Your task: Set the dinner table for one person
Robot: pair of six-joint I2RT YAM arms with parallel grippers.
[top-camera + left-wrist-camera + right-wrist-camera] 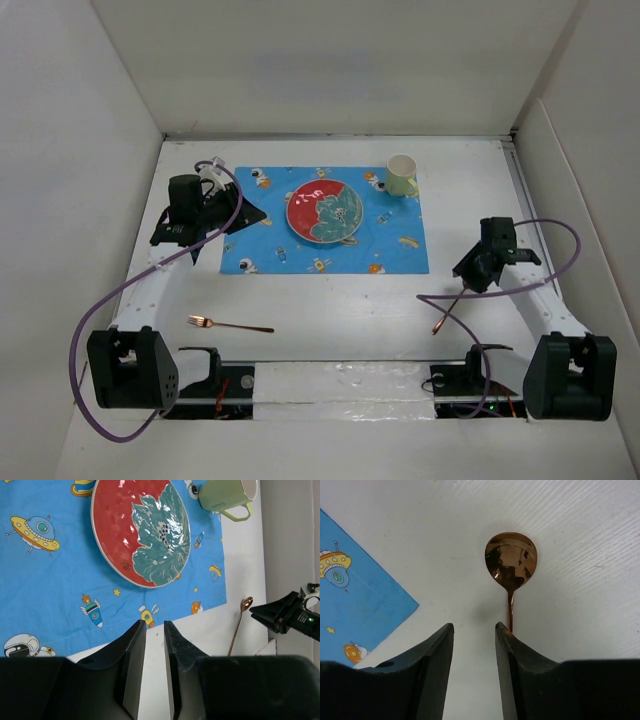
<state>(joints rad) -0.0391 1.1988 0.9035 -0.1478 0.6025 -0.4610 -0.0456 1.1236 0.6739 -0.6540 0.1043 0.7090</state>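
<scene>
The dinner table is a white top. On it lies a blue space-print mat with a red and green plate and a pale green mug. A copper fork lies near the front left. A copper spoon rests on the table right of the mat. My right gripper is open just above the spoon's handle, which runs under the right finger; nothing is between the jaws. My left gripper hovers by the mat, its jaws a narrow gap apart and holding nothing.
White walls enclose the table on three sides. Purple cables loop from both arms, the right one hanging above the table near the spoon. In the left wrist view the right gripper shows beyond the spoon.
</scene>
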